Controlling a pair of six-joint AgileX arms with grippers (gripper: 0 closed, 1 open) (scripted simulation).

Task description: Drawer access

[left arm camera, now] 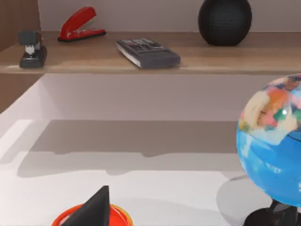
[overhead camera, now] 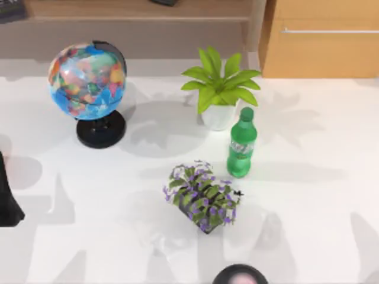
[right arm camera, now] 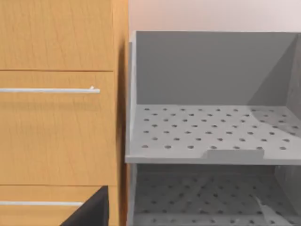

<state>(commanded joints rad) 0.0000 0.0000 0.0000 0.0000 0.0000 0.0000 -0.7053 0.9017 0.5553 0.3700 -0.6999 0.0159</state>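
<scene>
The drawer (overhead camera: 323,50) has a light orange-tan wooden front and a thin silver bar handle (overhead camera: 328,31); it sits in a cabinet at the table's back right and is closed. In the right wrist view the drawer (right arm camera: 56,136) faces me some way off, with its handle (right arm camera: 47,90) running level across it. One dark fingertip (right arm camera: 91,209) of my right gripper shows low in that view, apart from the wood. My left arm (overhead camera: 7,198) is parked at the table's left edge, and one of its fingertips (left arm camera: 96,207) shows above an orange-red round thing (left arm camera: 117,217).
A globe (overhead camera: 89,80), a green potted plant (overhead camera: 220,89), a green bottle (overhead camera: 241,145) and a purple-flowered plant (overhead camera: 201,198) stand mid-table. A grey perforated rack (right arm camera: 211,136) stands beside the cabinet. A long brown shelf (left arm camera: 141,63) holds staplers, a calculator and a black ball.
</scene>
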